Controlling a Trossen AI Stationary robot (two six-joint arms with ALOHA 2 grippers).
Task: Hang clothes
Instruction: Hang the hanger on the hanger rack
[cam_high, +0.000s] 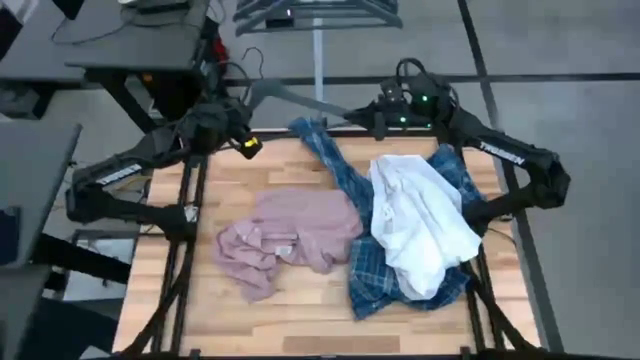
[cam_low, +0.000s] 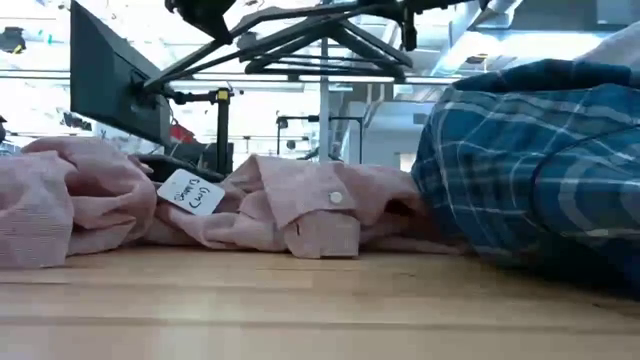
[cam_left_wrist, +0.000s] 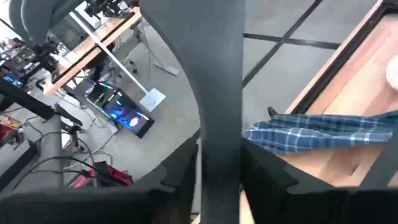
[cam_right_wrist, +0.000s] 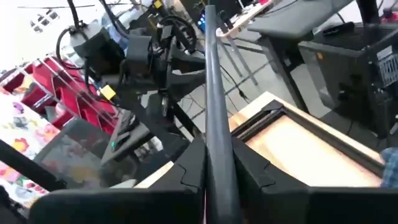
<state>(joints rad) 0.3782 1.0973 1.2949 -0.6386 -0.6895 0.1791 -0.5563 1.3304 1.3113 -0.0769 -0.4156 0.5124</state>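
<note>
Under white shirt (cam_high: 420, 220), plaid shirt (cam_high: 375, 265) half hidden, pink shirt (cam_high: 285, 238) bunched

The light wooden slatted table (cam_high: 290, 320) carries a crumpled dusty pink shirt (cam_high: 285, 238) near its middle, and a blue-and-white plaid shirt (cam_high: 372, 262) spreading from its far edge toward its right edge.

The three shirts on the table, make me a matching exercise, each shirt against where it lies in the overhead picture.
Column one:
1. white shirt
2. plaid shirt
3. pink shirt

Column two:
A. crumpled towards the table's left, touching the plaid one
B. spread out, one sleeve reaching towards the far edge
C. heaped on top of another shirt, towards the right

Pairs: 1-C, 2-B, 3-A
</note>
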